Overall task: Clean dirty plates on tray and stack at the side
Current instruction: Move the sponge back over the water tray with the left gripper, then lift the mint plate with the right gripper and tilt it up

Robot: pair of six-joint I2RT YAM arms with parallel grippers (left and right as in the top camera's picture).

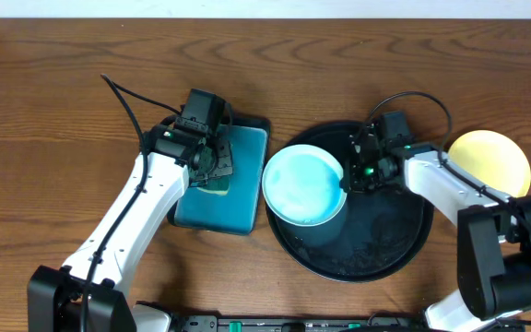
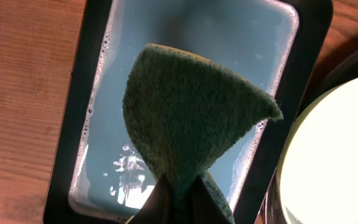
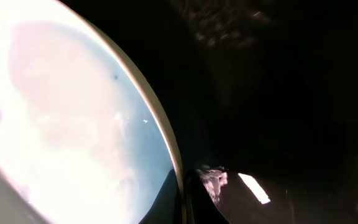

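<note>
A pale mint-white plate (image 1: 304,184) is held tilted over the left part of the round black tray (image 1: 395,244). My right gripper (image 1: 350,175) is shut on the plate's right rim; in the right wrist view the rim (image 3: 160,124) runs between the fingers (image 3: 182,202). A pale yellow plate (image 1: 496,159) lies on the table right of the tray. My left gripper (image 1: 212,164) is shut on a dark green sponge (image 2: 191,118) and holds it over the teal rectangular tray (image 1: 219,198). The third plate is out of view.
The teal rectangular tray (image 2: 104,81) holds soapy bluish water with foam along its edges. The black tray's floor is wet with suds (image 1: 367,249). Wooden tabletop (image 1: 63,111) lies all round; cables run over both arms.
</note>
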